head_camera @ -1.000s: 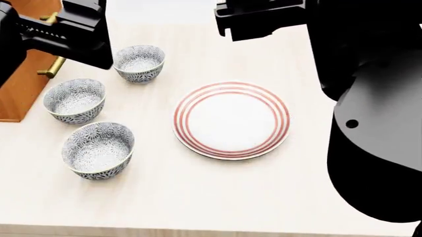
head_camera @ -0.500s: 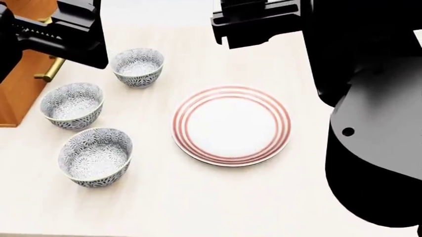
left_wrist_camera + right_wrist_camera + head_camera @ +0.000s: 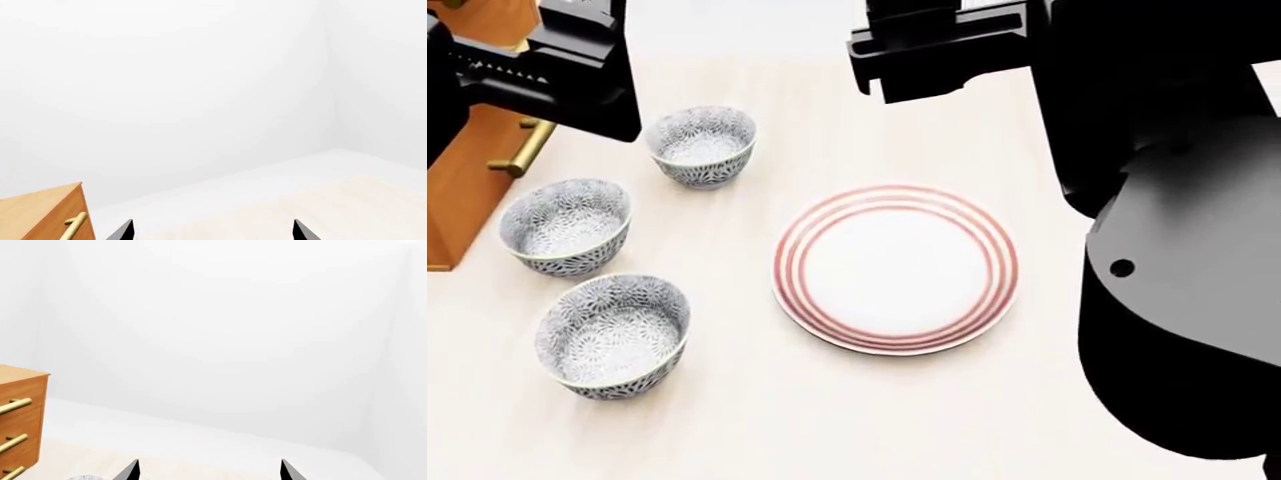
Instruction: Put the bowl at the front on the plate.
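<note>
Three patterned blue-grey bowls stand in a column at the table's left. The bowl at the front [image 3: 614,336] is upright and empty, nearest to me. The white plate [image 3: 894,268] with red rings lies bare to its right, apart from it. My left gripper [image 3: 212,231] is open, its two fingertips far apart with nothing between them. My right gripper [image 3: 209,471] is open and empty too. Both wrist views look over the table toward white walls. In the head view the left arm [image 3: 554,65] hangs above the back bowl's left side, and the right arm [image 3: 954,45] is beyond the plate.
The middle bowl [image 3: 565,226] and the back bowl [image 3: 701,146] stand behind the front one. A wooden drawer cabinet [image 3: 467,190] with brass handles borders the table's left side, also seen as cabinet [image 3: 47,215] and cabinet [image 3: 20,415]. My right arm's dark bulk [image 3: 1174,250] covers the table's right.
The head view has shifted: bowls and plate now sit slightly lower in the picture. They keep their places relative to each other. Both arms stay high, barely moved.
</note>
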You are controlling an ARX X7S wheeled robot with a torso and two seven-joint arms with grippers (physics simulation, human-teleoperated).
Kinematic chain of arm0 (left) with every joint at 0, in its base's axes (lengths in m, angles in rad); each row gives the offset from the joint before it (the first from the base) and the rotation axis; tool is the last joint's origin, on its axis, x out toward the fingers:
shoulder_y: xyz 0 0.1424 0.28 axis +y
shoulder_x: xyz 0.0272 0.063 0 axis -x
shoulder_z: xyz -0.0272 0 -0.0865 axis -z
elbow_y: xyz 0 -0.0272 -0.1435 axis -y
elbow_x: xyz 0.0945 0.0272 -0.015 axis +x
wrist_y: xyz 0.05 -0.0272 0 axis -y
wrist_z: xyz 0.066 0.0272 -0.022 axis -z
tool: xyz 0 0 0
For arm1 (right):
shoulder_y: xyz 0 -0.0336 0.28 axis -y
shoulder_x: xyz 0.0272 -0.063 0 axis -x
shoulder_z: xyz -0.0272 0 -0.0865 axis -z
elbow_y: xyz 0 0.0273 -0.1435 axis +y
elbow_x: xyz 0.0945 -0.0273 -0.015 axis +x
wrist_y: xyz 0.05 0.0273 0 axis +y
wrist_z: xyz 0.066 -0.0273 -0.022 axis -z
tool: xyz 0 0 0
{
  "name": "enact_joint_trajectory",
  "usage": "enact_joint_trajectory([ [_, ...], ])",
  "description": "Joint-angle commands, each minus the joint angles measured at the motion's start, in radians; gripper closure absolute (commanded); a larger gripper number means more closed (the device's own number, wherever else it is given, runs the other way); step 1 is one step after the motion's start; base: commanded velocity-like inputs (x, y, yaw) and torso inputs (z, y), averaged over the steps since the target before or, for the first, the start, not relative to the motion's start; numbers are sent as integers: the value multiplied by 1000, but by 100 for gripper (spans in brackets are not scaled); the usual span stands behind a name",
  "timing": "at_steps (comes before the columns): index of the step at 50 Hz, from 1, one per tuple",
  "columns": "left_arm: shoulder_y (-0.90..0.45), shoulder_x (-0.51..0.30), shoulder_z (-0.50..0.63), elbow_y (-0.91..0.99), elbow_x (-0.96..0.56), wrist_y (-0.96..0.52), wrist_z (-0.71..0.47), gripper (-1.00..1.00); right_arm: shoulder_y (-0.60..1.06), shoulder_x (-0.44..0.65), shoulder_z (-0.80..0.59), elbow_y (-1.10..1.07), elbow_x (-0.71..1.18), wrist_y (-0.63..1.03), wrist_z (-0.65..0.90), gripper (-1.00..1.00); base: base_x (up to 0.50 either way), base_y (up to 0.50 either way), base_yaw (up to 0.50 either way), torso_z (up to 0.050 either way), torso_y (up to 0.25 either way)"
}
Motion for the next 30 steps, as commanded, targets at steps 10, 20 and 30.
enact_joint_trajectory([
  [10,12,-20,20,-6,-12,29,-12,-100,-3,13,-16,5,16,-22,6,-100,77,0,0,0,0],
  [20,11,-25,22,-6,-24,31,-24,-100,-4,22,-28,3,18,-30,3,-100,81,0,0,0,0],
  [30,17,-36,29,-13,-23,48,-21,-100,0,21,-39,8,23,-40,5,-100,85,0,0,0,0],
])
